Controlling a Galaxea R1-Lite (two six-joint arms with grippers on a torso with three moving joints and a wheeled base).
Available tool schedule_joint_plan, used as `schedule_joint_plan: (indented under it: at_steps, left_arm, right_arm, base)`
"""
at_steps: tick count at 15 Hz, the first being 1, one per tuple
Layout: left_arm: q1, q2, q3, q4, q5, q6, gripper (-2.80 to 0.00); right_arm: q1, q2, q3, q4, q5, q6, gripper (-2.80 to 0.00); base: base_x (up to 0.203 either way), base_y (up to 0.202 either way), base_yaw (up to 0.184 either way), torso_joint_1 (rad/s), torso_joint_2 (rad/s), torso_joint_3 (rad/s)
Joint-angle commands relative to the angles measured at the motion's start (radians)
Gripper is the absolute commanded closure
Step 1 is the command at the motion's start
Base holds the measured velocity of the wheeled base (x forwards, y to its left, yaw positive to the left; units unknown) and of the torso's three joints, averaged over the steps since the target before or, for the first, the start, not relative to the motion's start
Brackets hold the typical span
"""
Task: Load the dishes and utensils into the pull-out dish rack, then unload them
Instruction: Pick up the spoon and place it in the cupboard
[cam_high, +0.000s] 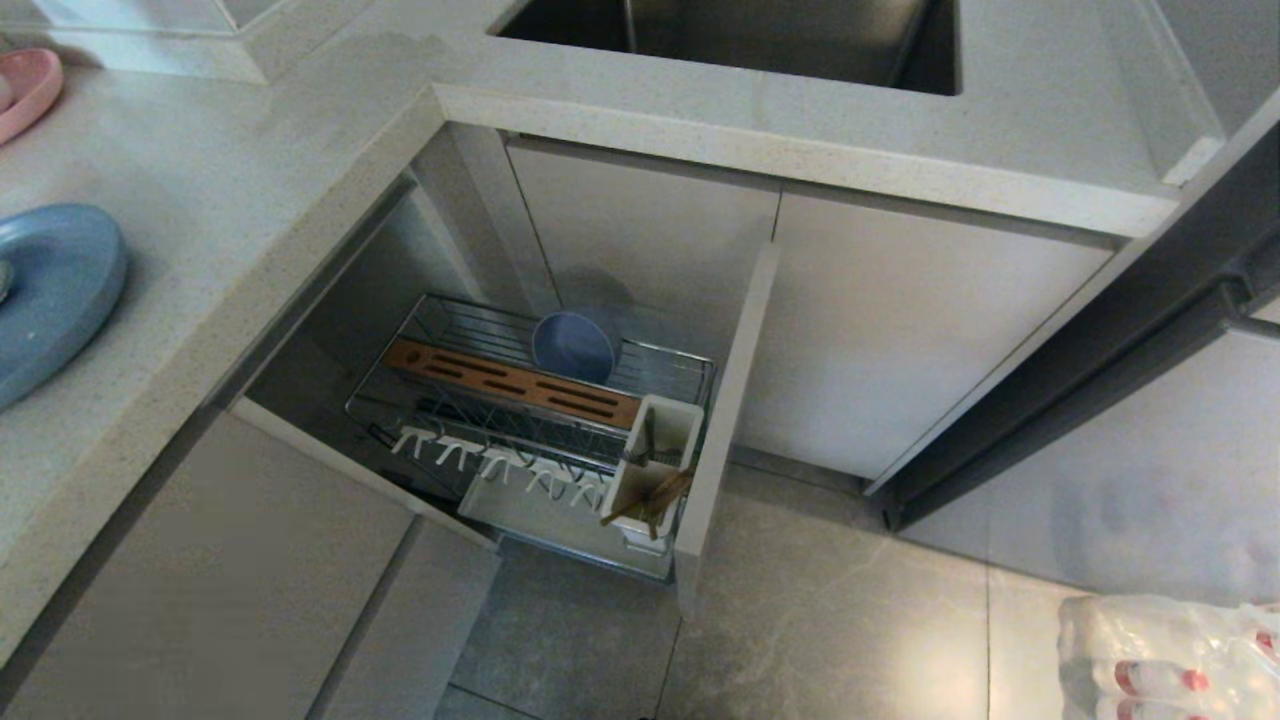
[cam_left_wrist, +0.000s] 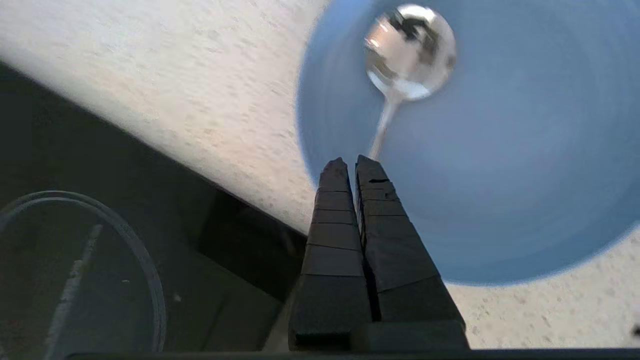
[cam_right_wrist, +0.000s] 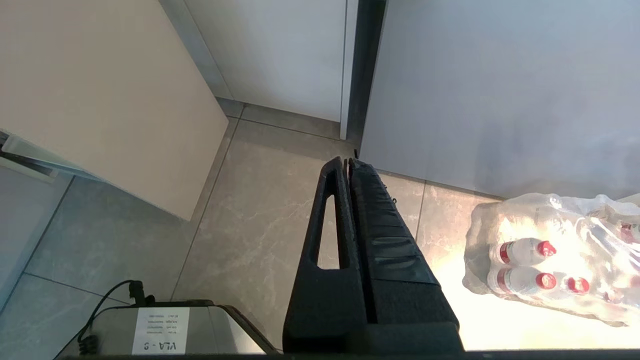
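Left wrist view: left gripper (cam_left_wrist: 350, 165), black ribbed fingers, shut on nothing just above handle of long-handled shiny silver metal spoon (cam_left_wrist: 409, 50). Spoon's bowl end is sticking out ahead of the fingertips and showing against the wide matte light-blue round plate (cam_left_wrist: 500, 200), which is sitting on speckled pale stone countertop (cam_left_wrist: 175, 75) directly beyond the tips. Whether spoon is touching plate: can't tell. Countertop edge w/ dark space beyond is lying to one side of the fingers.

Head view: gripper not showing. Same plate (cam_high: 50, 285) is lying at the counter's left edge. Chrome wire pull-out dish rack (cam_high: 540, 420) is standing drawn out below the counter, w/ beige front panel (cam_high: 725, 420). Smaller light-blue bowl (cam_high: 573, 345) is standing on edge in the wires behind slotted brown wooden strip (cam_high: 515, 380). Thin light-brown wooden chopsticks (cam_high: 650, 498) are leaning in white utensil cup (cam_high: 655, 465). White plastic hooks (cam_high: 500, 462) are lining the near rail.

Right wrist view: right gripper (cam_right_wrist: 347, 162), fingers pressed together, nothing in them, is hanging over grey floor tiles (cam_right_wrist: 250, 225); shrink-wrapped pack of red-capped bottles (cam_right_wrist: 550, 260) is lying to one side.
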Motion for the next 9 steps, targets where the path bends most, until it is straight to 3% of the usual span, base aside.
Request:
schedule_joint_plan:
  at_steps: [1,9]
  left_arm:
    - [-0.003,0.034,-0.018,0.025,-0.006,0.025,0.0]
    - [-0.032,0.077,-0.017,0.052,0.003,0.078,0.0]
  right_arm:
    - [0.0,0.002,0.0,0.0,0.0,0.0,0.0]
    - [0.0,0.002,0.0,0.0,0.0,0.0,0.0]
  base:
    - [0.0,0.0,0.0,0.0,0.0,0.0]
    - [0.0,0.0,0.0,0.0,0.0,0.0]
